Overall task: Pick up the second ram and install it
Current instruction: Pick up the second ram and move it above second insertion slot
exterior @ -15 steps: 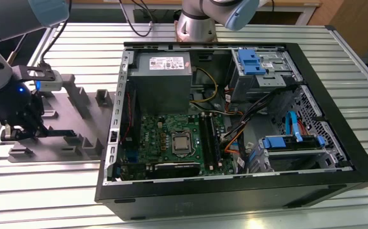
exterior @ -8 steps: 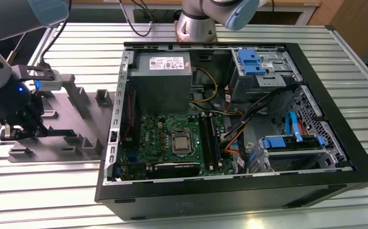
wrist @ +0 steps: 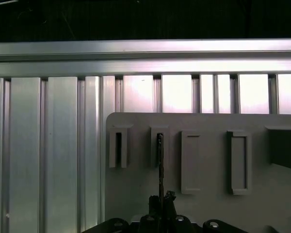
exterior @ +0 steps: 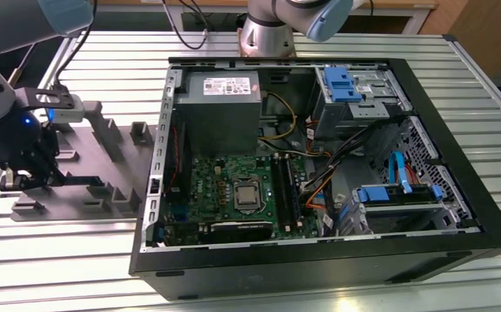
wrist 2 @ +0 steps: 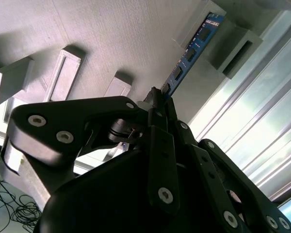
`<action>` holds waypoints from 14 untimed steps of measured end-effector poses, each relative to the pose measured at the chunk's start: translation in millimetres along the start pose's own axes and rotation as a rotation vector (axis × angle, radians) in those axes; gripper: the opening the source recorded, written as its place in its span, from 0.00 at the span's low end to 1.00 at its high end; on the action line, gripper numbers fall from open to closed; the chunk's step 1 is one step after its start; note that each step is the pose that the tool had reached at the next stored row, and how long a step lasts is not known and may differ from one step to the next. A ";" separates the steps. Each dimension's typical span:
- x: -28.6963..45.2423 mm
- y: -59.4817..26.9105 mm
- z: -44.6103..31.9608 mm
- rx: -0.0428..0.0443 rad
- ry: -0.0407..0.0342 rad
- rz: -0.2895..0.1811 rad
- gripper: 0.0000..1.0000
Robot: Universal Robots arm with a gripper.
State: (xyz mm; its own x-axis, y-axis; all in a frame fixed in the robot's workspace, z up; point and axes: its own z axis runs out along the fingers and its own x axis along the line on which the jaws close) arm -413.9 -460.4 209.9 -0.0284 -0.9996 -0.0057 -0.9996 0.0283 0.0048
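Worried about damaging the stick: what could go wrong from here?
The fingers pinch the second ram only near one end, so it could pivot or slip in the grip. Its far end seems to sit in a slotted block of the grey fixture; a pull off the slot's line might jam or bend it.

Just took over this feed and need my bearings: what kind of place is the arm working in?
Likely a computer-assembly test bench: an open PC case with its motherboard exposed lies on a slatted aluminium table, beside a grey fixture with upright blocks.
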 end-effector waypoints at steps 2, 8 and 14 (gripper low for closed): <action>0.0 0.0 -0.5 0.0001 0.0000 0.000 0.14; 0.0 0.0 -2.2 0.0001 -0.0001 0.000 0.14; -0.1 0.0 -3.4 0.0000 -0.0001 0.000 0.14</action>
State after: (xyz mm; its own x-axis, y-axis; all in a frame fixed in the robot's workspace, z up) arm -413.9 -460.4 213.3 -0.0283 -0.9996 -0.0058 -0.9996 0.0283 0.0048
